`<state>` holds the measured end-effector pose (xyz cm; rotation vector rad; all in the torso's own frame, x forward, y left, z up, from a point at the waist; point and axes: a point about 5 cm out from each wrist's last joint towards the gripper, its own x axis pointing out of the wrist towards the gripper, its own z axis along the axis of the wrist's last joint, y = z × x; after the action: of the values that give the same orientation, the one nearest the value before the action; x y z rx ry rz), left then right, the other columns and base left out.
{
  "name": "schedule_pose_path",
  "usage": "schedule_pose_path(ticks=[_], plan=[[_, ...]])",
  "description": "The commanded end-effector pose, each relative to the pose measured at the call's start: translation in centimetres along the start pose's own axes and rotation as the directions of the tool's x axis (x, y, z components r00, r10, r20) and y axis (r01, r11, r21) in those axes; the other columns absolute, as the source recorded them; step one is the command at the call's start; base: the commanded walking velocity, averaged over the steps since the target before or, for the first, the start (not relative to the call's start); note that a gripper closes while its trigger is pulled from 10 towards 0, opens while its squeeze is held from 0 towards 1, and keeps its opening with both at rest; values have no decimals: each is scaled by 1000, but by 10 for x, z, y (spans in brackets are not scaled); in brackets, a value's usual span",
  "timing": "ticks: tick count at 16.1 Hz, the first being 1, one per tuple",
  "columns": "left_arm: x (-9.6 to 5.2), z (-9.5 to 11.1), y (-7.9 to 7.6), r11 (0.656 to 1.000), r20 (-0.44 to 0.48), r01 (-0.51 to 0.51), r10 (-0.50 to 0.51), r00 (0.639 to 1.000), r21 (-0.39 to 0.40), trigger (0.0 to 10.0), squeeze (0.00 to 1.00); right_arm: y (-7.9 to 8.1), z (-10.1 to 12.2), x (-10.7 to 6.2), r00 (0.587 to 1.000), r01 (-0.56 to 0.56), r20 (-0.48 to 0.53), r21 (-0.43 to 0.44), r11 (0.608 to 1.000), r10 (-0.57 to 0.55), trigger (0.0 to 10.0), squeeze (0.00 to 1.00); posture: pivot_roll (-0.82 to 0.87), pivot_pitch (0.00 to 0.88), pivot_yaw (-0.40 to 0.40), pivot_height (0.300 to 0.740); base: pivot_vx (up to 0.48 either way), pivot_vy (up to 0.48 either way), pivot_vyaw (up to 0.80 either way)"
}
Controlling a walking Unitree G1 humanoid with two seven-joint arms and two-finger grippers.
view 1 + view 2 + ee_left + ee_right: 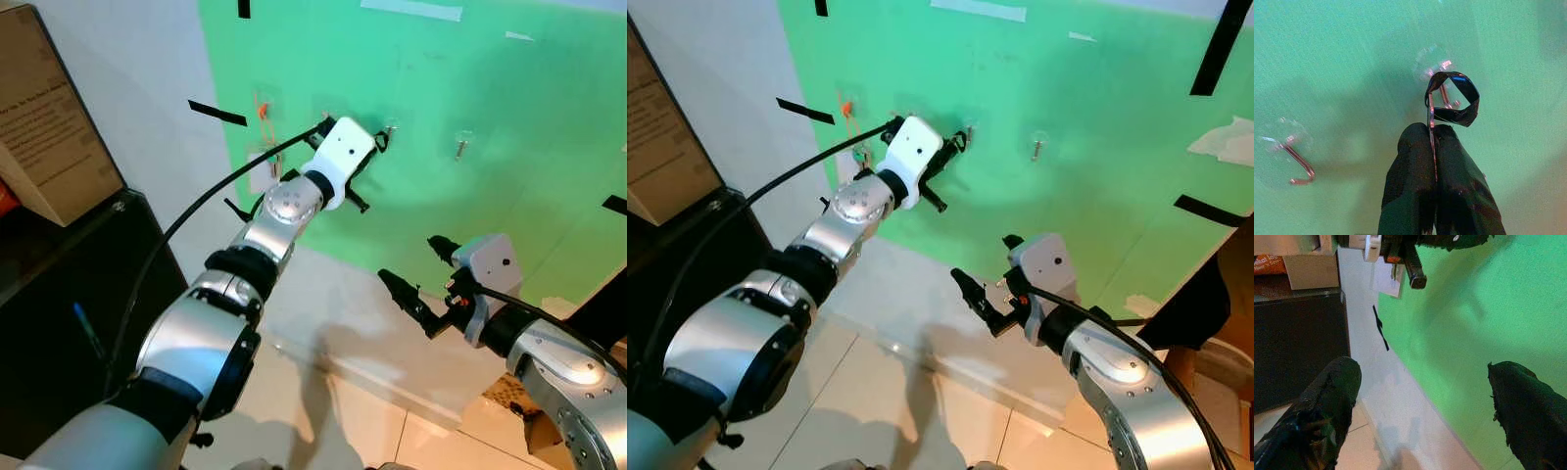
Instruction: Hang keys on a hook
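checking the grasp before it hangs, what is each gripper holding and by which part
The left gripper pinches a black strap loop by its lower end, raised against a clear hook on the green wall. The right gripper is open, holding nothing.

We read this as an indoor test corner: a green sheet [490, 147] taped to a white wall [147, 69], clear stick-on metal hooks [460, 145], cream floor tiles [921, 401], cardboard box [49, 127] at 10 o'clock.
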<state>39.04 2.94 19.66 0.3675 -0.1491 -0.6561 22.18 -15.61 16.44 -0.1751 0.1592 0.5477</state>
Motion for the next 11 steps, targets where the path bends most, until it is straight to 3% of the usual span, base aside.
schedule_pose_path(ticks=[1, 5, 11], plan=[[2, 3, 3, 1000, -8, -13, 13, 1000, -12, 10000, 0, 1, 7, -1, 1000, -8, 25, -2, 1000, 9, 10000, 0, -215, 0, 38, 740, 0, 0, 0], [2, -2, 0, 1000, -48, -2, 1, 999, -11, 10000, 0, -1, 9, -1, 999, 22, 37, 3, 1000, -22, 10000, 0, -221, 0, 46, 740, 0, 0, 0], [-1, -12, -1, 1000, -95, 2, -2, 995, -3, 10000, 0, -14, 19, 4, 982, 154, 110, 30, 988, -157, 10000, 0, -221, 0, 46, 740, 0, 0, 0]])
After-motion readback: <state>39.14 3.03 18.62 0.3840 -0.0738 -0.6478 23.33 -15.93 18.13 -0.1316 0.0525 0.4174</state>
